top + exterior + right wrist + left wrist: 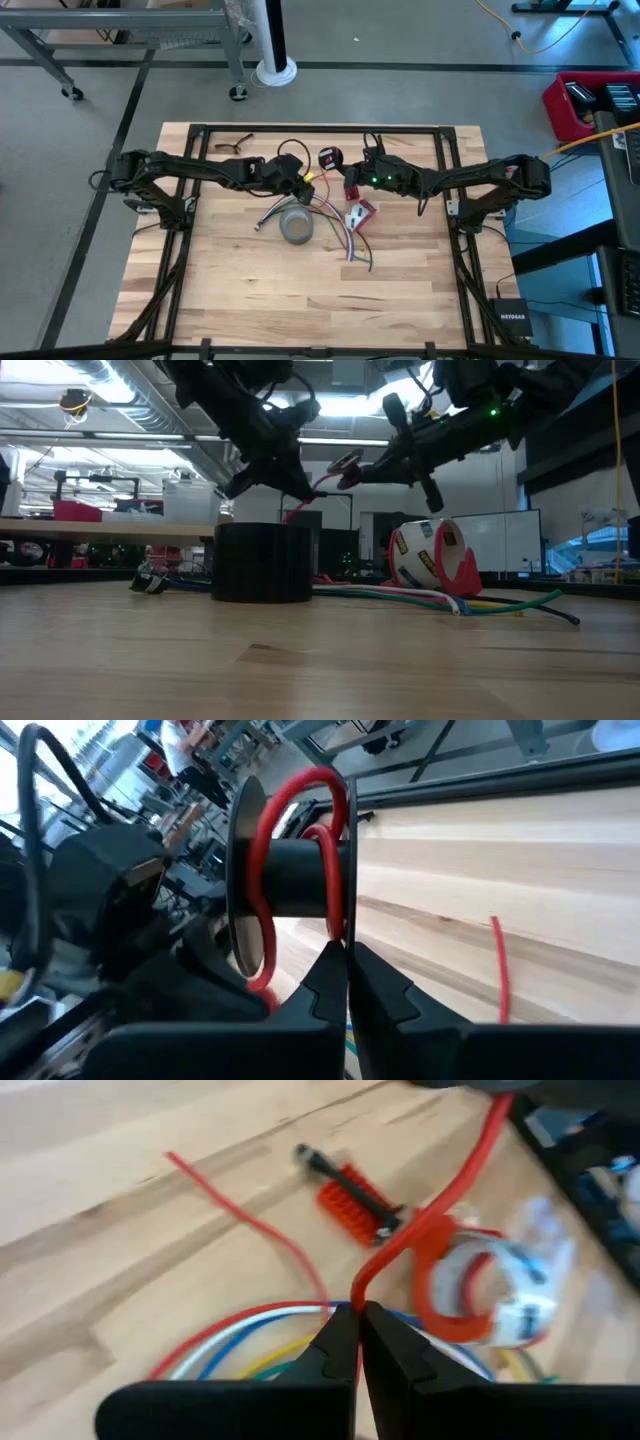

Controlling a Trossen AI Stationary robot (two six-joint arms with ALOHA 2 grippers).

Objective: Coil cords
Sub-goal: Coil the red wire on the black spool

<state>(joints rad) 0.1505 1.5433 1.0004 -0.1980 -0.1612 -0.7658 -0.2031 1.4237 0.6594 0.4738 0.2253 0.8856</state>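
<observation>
Left hand (pixel 355 1342) clamped shut on the red wire (pixel 440 1215), pinching it well above the worktop (pixel 240 290), roughly centre, a bit toward 11 o'clock in the high view. Right hand (pixel 345 970) also closed, gripping the rim of a small black spool (pixel 290 880) lifted in the air, at about 12 o'clock from worktop centre. Red wire already wraps the spool's core in a couple of loose loops, so winding is begun, not done: a long run of red still spans between the two hands, and a free red tail (pixel 245 1215) lies on the wood. Bundle of coloured wires (pixel 470 600) (white, green, blue, yellow) sprawls uncoiled around the top and right of the grey tape roll (pixel 297 226). A red-and-white tape dispenser (pixel 435 555) sits by them. Judgement: early to mid stage, most coiling left
</observation>
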